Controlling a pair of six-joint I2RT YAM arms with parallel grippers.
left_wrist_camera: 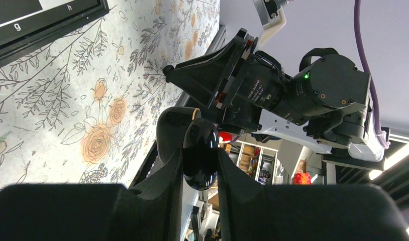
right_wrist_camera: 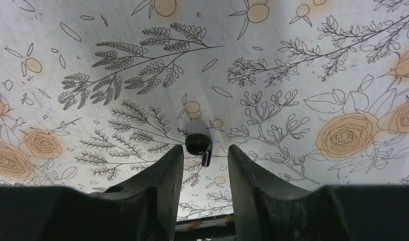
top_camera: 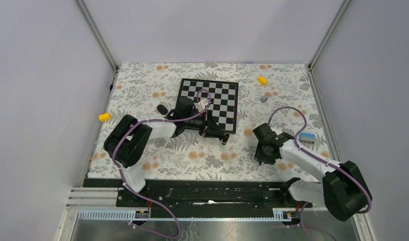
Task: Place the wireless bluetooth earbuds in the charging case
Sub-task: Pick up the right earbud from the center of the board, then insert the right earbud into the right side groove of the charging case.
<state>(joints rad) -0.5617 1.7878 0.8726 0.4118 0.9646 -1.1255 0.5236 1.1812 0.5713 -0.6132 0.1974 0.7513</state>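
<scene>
Where the flowered table (top_camera: 142, 165) carries the chessboard (top_camera: 220, 95) at its middle, the left gripper (top_camera: 224, 138) reaches out sideways just off the board's near right corner. Its jaws are pressed in on the glossy black charging case (left_wrist_camera: 200, 155), which sits pinched between the two fingers. Well apart to the right, the right gripper (right_wrist_camera: 205, 148) points down at the table with its jaws spread and touching nothing, and one of the wireless bluetooth earbuds (right_wrist_camera: 197, 143) lies on the table just ahead of that gap, apart from both fingers.
</scene>
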